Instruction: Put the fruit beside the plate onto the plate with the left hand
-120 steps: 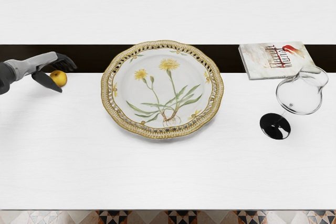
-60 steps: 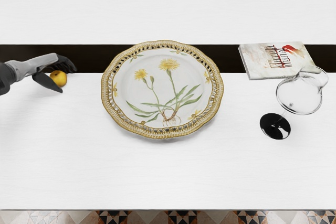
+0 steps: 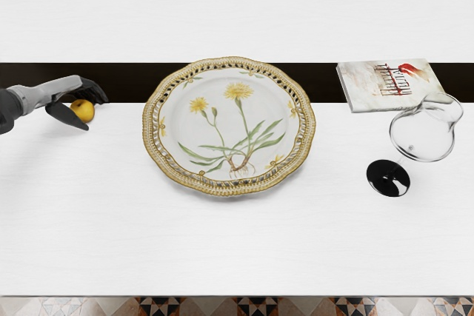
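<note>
Left hand (image 3: 72,98) barely shifted, around smooth round fruit (image 3: 83,111); grasp cannot tell.

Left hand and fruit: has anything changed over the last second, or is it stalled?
Almost nothing. The left hand shifted very slightly upward beside the fruit. The fruit has not moved from its spot left of the plate, and whether it is gripped cannot be told. The plate, the book and the wine glass are as before.
</note>
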You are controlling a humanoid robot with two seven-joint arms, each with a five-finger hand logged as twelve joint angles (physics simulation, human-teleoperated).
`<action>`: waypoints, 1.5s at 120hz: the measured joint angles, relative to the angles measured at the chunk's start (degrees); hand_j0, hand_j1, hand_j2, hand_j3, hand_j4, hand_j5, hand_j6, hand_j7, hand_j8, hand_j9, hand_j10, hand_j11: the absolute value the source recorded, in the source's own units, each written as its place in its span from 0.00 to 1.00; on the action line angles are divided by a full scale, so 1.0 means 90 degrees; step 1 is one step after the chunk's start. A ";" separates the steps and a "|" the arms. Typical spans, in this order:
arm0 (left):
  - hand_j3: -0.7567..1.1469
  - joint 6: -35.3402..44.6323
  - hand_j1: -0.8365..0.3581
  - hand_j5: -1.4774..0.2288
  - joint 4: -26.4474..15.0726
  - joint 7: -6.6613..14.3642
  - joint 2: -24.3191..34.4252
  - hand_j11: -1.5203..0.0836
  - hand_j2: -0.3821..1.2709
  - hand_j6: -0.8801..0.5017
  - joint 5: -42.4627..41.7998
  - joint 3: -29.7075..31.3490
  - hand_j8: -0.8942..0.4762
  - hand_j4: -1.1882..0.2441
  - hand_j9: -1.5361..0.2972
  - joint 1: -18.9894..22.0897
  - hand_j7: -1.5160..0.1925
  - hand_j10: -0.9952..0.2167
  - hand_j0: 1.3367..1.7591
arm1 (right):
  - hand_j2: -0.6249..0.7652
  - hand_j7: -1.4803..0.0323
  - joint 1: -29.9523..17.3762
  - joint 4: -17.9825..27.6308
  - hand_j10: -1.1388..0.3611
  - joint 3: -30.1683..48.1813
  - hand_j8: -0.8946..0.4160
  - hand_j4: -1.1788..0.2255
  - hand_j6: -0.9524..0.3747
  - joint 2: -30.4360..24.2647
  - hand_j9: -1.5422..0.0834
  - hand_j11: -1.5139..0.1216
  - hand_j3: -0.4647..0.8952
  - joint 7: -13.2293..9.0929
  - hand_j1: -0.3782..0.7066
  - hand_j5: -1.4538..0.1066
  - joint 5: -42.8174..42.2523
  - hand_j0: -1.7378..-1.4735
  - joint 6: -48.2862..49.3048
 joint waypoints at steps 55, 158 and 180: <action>0.40 -0.0148 0.48 0.48 -0.0007 -0.0002 0.0047 0.53 0.30 0.26 0.0004 0.0097 0.28 0.46 0.47 -0.0127 0.50 0.39 0.76 | 0.45 0.96 0.0000 0.0000 0.74 0.0004 0.66 0.82 0.70 0.0000 0.93 0.90 0.34 0.0000 0.06 0.91 0.0000 0.30 0.0000; 0.40 -0.0200 0.46 0.47 -0.0006 -0.0003 0.0049 0.51 0.31 0.23 -0.0007 0.0189 0.29 0.43 0.46 -0.0098 0.49 0.39 0.76 | 0.45 0.96 0.0000 0.0000 0.74 0.0010 0.66 0.82 0.70 0.0000 0.93 0.90 0.34 0.0007 0.06 0.91 0.0000 0.30 0.0000; 0.40 -0.0205 0.46 0.46 -0.0008 -0.0005 0.0049 0.50 0.31 0.22 -0.0008 0.0217 0.29 0.43 0.45 -0.0107 0.49 0.39 0.76 | 0.45 0.96 0.0000 0.0000 0.74 0.0010 0.66 0.82 0.70 0.0000 0.93 0.90 0.34 0.0009 0.06 0.91 0.0000 0.30 0.0000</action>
